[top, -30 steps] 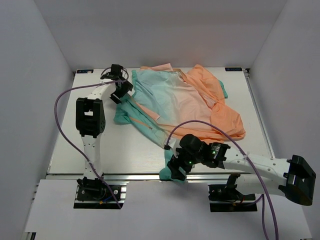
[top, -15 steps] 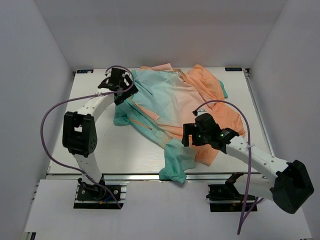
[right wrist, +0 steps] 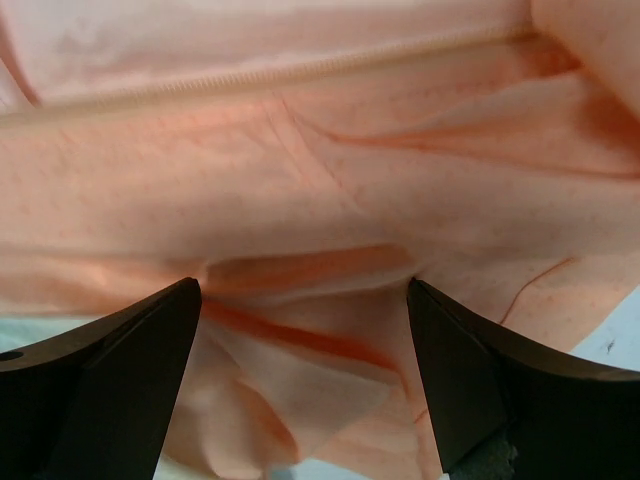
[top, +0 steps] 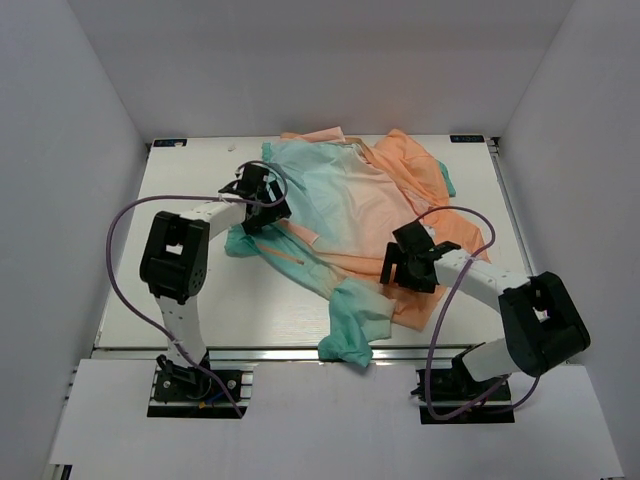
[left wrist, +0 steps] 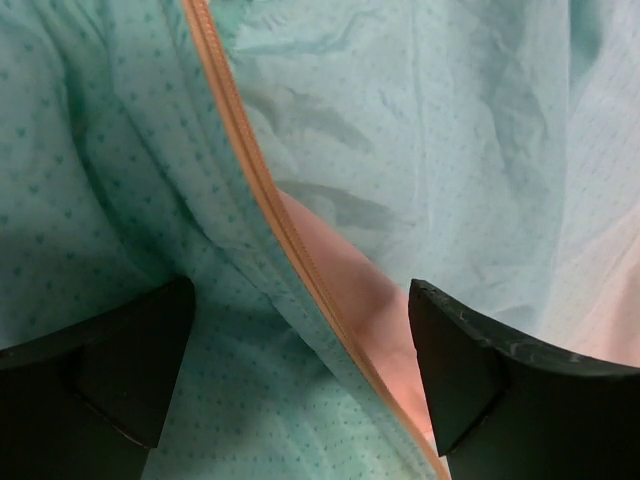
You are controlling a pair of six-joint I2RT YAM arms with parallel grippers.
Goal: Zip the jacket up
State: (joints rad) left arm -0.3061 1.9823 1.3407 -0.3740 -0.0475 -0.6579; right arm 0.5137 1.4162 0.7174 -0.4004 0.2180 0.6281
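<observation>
The jacket (top: 350, 200) lies crumpled across the middle and back of the white table, teal at left and front, orange at right. My left gripper (top: 262, 205) is open, low over the jacket's teal left part. Its wrist view shows teal dotted fabric (left wrist: 430, 120) and the orange zipper tape (left wrist: 270, 200) running diagonally between the open fingers (left wrist: 470, 370). My right gripper (top: 405, 265) is open, low over the orange front part. Its wrist view shows folded orange fabric (right wrist: 320, 200), a zipper line (right wrist: 300, 68) above it, and the open fingers (right wrist: 470, 380) on either side of a fold.
A teal sleeve end (top: 352, 325) hangs toward the table's near edge (top: 280, 350). Purple cables loop from both arms. White walls enclose the table on the left, back and right.
My right gripper has let go of the teal sleeve at the front edge and moved back onto the orange fabric. My left gripper has moved from the jacket's back-left corner forward and right, onto the teal part.
</observation>
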